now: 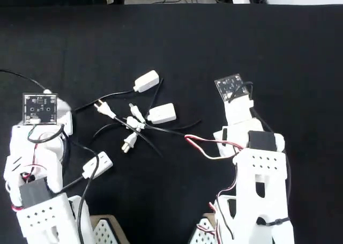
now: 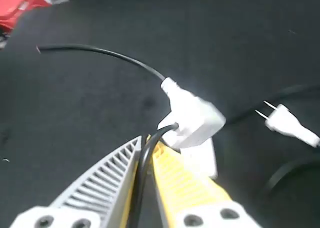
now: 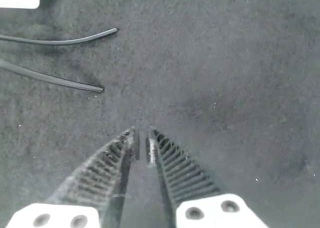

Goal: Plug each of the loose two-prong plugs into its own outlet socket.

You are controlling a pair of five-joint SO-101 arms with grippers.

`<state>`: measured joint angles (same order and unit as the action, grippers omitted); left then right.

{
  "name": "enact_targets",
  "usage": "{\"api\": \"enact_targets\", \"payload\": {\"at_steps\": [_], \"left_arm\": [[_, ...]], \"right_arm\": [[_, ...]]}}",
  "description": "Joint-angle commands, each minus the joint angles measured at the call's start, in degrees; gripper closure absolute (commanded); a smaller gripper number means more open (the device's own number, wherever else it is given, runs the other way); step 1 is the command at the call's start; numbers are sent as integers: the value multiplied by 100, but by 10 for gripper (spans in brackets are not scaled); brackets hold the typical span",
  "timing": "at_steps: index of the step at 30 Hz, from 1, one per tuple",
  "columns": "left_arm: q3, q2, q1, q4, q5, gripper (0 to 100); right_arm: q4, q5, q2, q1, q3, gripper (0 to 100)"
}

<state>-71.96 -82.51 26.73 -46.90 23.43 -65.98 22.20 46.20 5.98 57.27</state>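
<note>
Several loose two-prong plugs lie close together near the middle of the black surface, and their thin black cables cross one over another. Three white socket blocks are around them: one beyond the group, one just beside it, and one nearer to the left arm.

The left gripper has its jaws together, clamped on a black cable right where this cable goes into a white connector body. It cannot be told whether this body is a socket or a plug housing. Another plug lies near it, with its prongs free. The right gripper hangs over bare surface, its jaws almost together with only a thin gap and nothing in it.

The plugs look light and made of hard, smooth plastic, so one would probably turn or slip if it is pinched at an edge. The cables seem springy and may pull the neighbouring plugs along. The best place to take hold is probably the flat sides of the housing, behind the prongs, and not the cable. A socket block is also light, so the other arm likely has to hold it during the push.
</note>
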Motion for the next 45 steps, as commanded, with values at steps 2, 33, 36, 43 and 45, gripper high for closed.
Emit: {"api": "enact_targets", "payload": {"at_steps": [2,33,36,43,45], "left_arm": [[-532,-35,295,1284,-88,970],[4145,4431,734,-3209,510,657],[4462,3815,646,-4114,1108,657],[3714,2488,-1121,-5336,3165,657],[2993,2514,-1648,-5037,3473,657]], "right_arm": [[105,53,13,-70,-13,967],[97,158,13,-88,40,963],[97,158,13,-88,40,963],[97,158,13,-88,40,963],[97,158,13,-88,40,963]]}}
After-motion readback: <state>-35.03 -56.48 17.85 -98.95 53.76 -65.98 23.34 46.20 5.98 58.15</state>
